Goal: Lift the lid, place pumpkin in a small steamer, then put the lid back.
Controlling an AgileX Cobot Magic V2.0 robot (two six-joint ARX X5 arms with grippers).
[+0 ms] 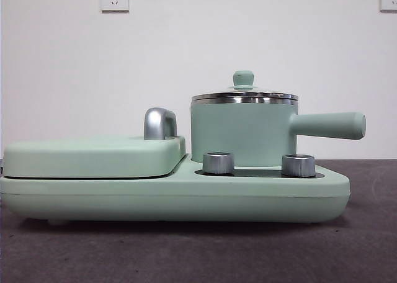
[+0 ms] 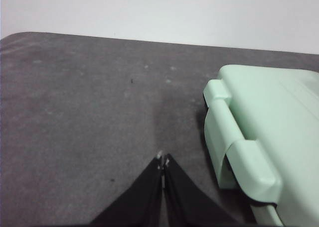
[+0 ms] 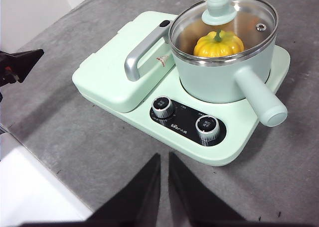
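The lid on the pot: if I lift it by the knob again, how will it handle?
The round clear glass lid with steel rim looks rigid and probably breakable if dropped. Its small mint-green knob is smooth and flared, so a claw could slip. It sits level on the mint-green cylindrical pot, so it should lift straight off.
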